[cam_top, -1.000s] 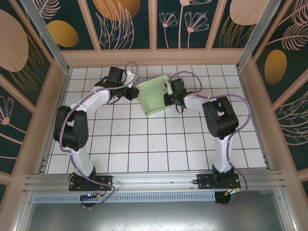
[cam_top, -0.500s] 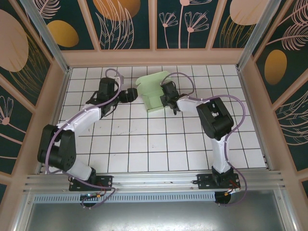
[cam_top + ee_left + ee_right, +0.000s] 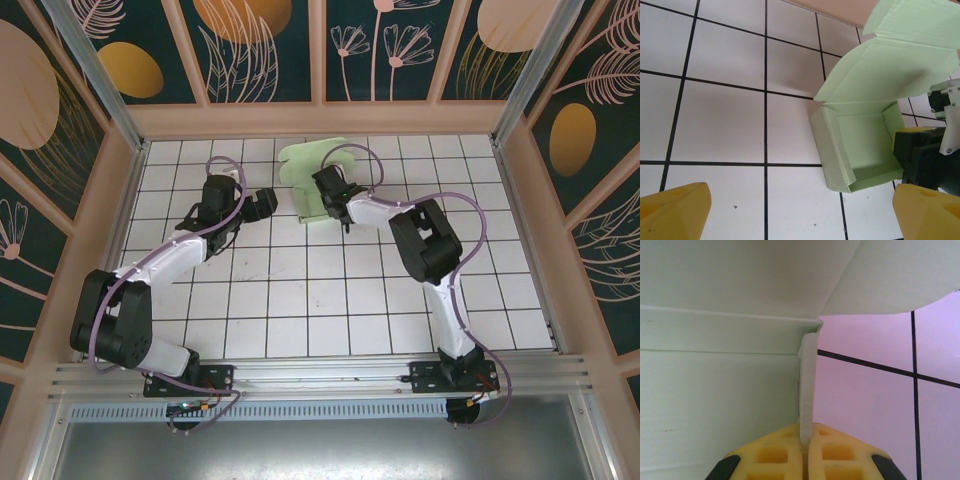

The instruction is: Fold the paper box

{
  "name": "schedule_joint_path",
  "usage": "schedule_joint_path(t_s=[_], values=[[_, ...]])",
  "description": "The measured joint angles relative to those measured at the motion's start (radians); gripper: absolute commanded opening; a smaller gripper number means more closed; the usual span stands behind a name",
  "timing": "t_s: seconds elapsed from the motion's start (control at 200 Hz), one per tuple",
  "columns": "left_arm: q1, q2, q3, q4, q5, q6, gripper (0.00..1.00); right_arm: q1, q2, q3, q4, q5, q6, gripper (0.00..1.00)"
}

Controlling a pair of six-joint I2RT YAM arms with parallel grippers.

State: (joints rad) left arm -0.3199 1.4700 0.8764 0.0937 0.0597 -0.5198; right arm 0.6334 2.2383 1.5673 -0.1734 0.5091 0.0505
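On the tiles [image 3: 300,290], right fingers [image 3: 775,455] pinch a wall of the paper box [image 3: 860,145]; left fingers [image 3: 675,212] gape empty beside it.

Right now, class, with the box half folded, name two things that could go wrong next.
The right fingers pinch one thin wall of the paper box; pulling could crease or tear it.
The left fingers stand open, apart from the box, so it could swing or slide unsupported.

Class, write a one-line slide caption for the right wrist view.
The right tool shut on a thin wall of the paper box, white tiled table beside it.
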Motion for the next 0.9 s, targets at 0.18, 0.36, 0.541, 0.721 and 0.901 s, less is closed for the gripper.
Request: schedule_joint_path(t_s=[0.18,0.36,0.541,0.721,0.901], values=[[0.0,0.034,0.014,-0.005,-0.013,-0.024,0.86,0.001,-0.078,-0.111,0.033,-0.031,0.046,0.0],[-0.025,0.144,0.075,-0.042,0.009,-0.079,0.66,0.002,-0.114,-0.166,0.059,-0.056,0.08,0.0],[-0.085,0.279,0.189,-0.06,0.066,-0.139,0.53,0.001,-0.136,-0.205,0.095,-0.077,0.099,0.0],[-0.099,0.398,0.273,-0.077,0.091,-0.181,0.38,0.002,-0.146,-0.224,0.116,-0.088,0.116,0.0],[-0.099,0.464,0.325,-0.102,0.095,-0.203,0.28,0.002,-0.149,-0.232,0.125,-0.088,0.116,0.0]])
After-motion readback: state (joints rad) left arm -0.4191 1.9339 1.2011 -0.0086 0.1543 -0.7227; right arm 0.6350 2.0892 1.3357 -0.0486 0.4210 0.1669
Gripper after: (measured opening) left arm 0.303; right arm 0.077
